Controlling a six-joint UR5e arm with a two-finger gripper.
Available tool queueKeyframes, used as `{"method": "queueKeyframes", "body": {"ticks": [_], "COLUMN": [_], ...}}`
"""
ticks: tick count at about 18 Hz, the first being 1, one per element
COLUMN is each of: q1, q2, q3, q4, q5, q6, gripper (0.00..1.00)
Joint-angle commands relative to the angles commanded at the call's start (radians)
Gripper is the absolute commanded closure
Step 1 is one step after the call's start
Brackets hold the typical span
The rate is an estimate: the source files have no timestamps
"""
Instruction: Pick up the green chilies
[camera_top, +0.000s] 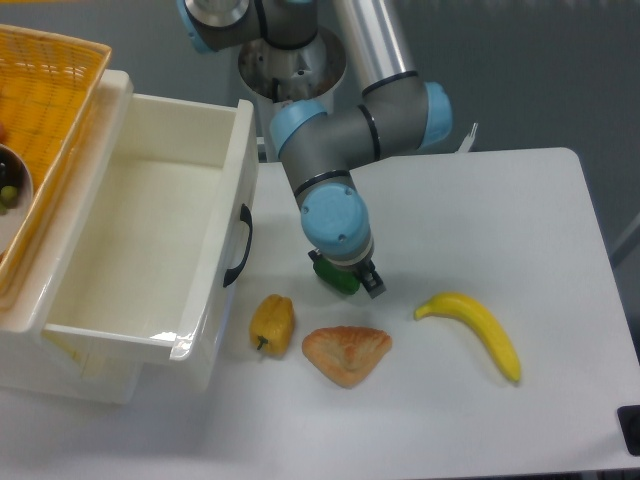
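1. Green chilies (337, 277) come first as the thing to be lifted, though little of them shows: only a dark-green sliver peeks out under the arm's wrist, on the worktop (500, 220) between the drawer front and the banana.
2. Biggest in view is the white drawer (140, 250), pulled open at the left with its black handle (238, 246) facing the produce. A yellow basket (45, 110) sits on top of the cabinet behind it.
3. Next is the arm (340, 130), folded down from its base so that its blue-capped wrist hangs straight over the green piece. That steep pose suits a grab from above.
4. The banana (475, 328) lies well apart to the right, out of the way.
5. The bread slice (346, 353) lies near the front edge, just below the green piece but not touching it.
6. The yellow pepper (272, 323) lies beside the drawer front. It is similar in shape to the target, so colour is what tells them apart.
7. The hand (345, 280) is smallest in view and mostly hidden by the wrist. One dark finger (372, 285) shows at the right of the green piece, well above it. The fingers are spread, not yet pinching.
8. My judgement: the open hand is still moving above the table, and the lift is not yet done.
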Motion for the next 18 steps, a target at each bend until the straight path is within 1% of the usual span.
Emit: {"method": "queueKeyframes", "body": {"ticks": [2,4,6,8,10,14,18], "q1": [-0.012,-0.025,-0.029,-0.031,-0.034,-0.034,-0.023], "q2": [0.003,-0.009,-0.035,-0.037,-0.032,-0.040,-0.028], "q3": [-0.005,-0.009,-0.008,-0.011,-0.031,-0.043,-0.069], "q4": [0.000,0.005,0.006,0.003,0.003,0.005,0.005], "q5": [0.003,0.002,-0.002,-0.021,-0.029,-0.028,-0.028], "q6": [0.023,0.110,0.188,0.247,0.259,0.276,0.307], "gripper": [0.00,0.00,0.00,0.00,0.00,0.00,0.00]}}
